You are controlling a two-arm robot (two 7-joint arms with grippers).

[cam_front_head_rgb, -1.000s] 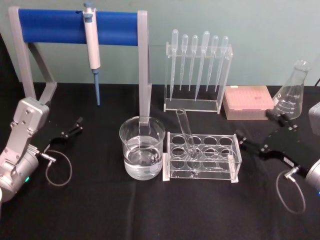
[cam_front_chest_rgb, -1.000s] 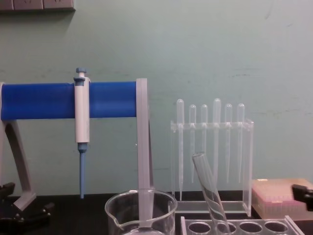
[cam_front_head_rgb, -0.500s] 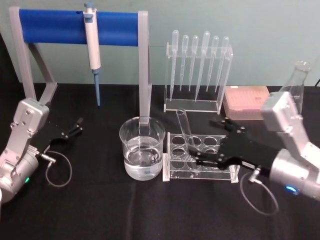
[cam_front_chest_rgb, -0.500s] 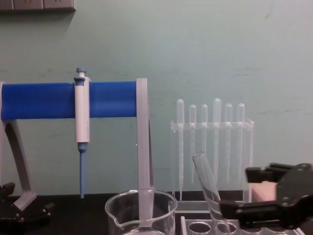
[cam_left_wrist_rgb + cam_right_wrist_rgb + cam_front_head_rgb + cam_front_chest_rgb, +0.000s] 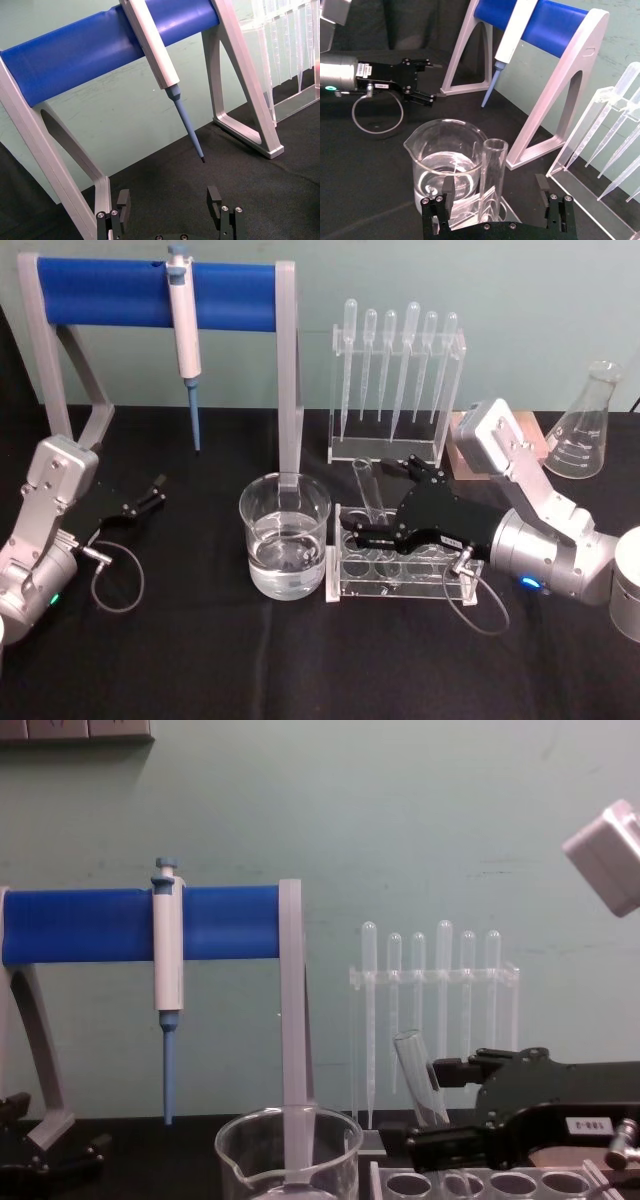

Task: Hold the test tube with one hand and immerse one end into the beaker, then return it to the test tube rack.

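The test tube (image 5: 370,502) leans tilted in a clear rack (image 5: 345,585), right of the beaker (image 5: 284,535), which holds water. My right gripper (image 5: 375,502) is open, with one finger on each side of the tube's upper part. In the right wrist view the test tube (image 5: 492,167) stands between the fingertips (image 5: 543,186) of the right gripper (image 5: 495,189) with a gap on both sides, and the beaker (image 5: 447,162) is just beyond. In the chest view the right gripper (image 5: 430,1110) flanks the tube (image 5: 413,1070) above the rack. My left gripper (image 5: 155,490) rests open at the far left.
A grey stand with a blue bar (image 5: 155,292) holds a hanging pipettor (image 5: 184,330) behind the beaker. A pipette rack (image 5: 395,390), a pink tip box (image 5: 462,450) and a conical flask (image 5: 582,430) stand at the back right. The left gripper (image 5: 169,200) faces the stand.
My right arm has swung in from the right and reached the rack; its open fingers now straddle the tube. The tube, beaker and left arm have not moved.
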